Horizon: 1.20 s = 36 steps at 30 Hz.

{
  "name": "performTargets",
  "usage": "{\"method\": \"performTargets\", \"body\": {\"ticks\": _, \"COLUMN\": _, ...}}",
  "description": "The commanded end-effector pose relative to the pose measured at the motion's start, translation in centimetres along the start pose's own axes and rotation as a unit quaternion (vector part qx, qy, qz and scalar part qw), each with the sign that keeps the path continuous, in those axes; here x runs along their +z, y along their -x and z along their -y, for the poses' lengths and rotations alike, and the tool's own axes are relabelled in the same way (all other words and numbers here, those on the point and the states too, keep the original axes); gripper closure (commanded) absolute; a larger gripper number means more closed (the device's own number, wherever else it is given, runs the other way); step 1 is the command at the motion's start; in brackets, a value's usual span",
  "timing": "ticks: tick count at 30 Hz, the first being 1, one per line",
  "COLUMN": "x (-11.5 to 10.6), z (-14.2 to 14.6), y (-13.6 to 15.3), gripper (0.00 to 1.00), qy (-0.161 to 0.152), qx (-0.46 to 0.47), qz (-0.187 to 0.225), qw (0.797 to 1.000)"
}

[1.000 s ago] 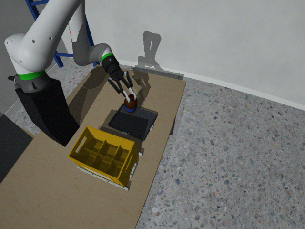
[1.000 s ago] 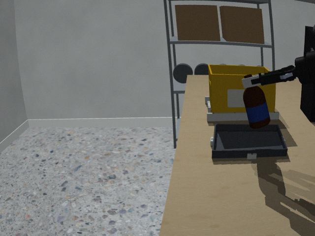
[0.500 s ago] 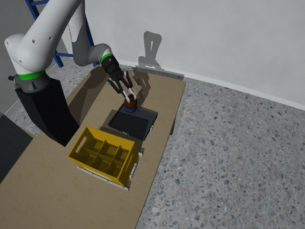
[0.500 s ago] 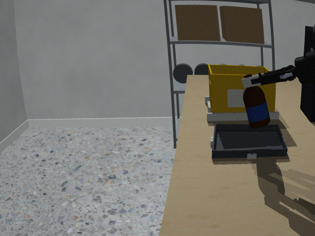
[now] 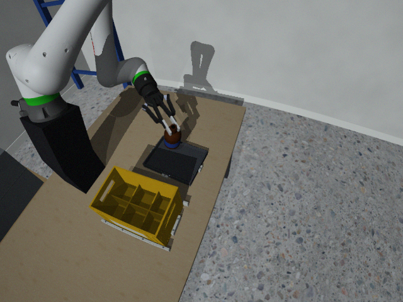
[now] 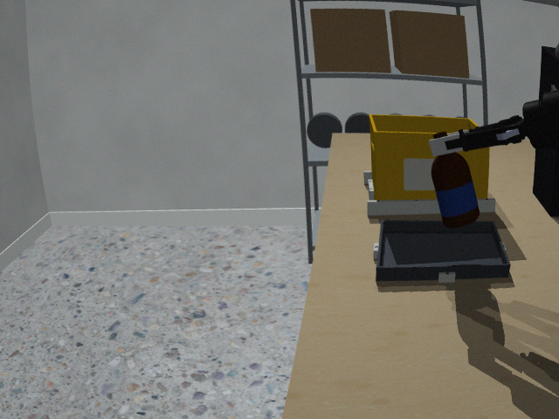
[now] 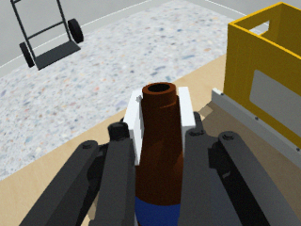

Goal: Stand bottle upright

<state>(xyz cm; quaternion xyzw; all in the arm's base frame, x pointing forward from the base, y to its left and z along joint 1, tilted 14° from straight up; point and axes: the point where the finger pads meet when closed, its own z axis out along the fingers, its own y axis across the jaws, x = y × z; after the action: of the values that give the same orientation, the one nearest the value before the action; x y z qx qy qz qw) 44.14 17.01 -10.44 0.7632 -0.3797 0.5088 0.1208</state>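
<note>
Exterior view: the brown bottle (image 5: 172,136) (image 6: 455,189) (image 7: 162,141) hangs tilted below the Robotiq gripper (image 5: 173,125) (image 6: 445,145) (image 7: 161,103), whose fingertips pinch its neck, its base above the dark tray (image 5: 170,160) (image 6: 442,271).

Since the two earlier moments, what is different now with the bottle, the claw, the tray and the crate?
Nothing visibly changed. The round-shouldered brown bottle with a blue band hangs tilted, its neck in the black claw with pale fingertips, as before. The dark rectangular tray and yellow box-shaped crate stayed put.
</note>
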Motion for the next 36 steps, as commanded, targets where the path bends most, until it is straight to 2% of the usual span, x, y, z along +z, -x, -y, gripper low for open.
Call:
{"method": "performTargets", "body": {"ticks": 1, "x": 0.0, "z": 0.01, "y": -0.01, "gripper": 1.0, "qy": 0.0, "qx": 0.0, "qz": 0.0, "qw": 1.0}}
{"method": "performTargets", "body": {"ticks": 36, "x": 0.14, "z": 0.01, "y": 0.37, "gripper": 1.0, "qy": 0.0, "qx": 0.0, "qz": 0.0, "qw": 1.0}}
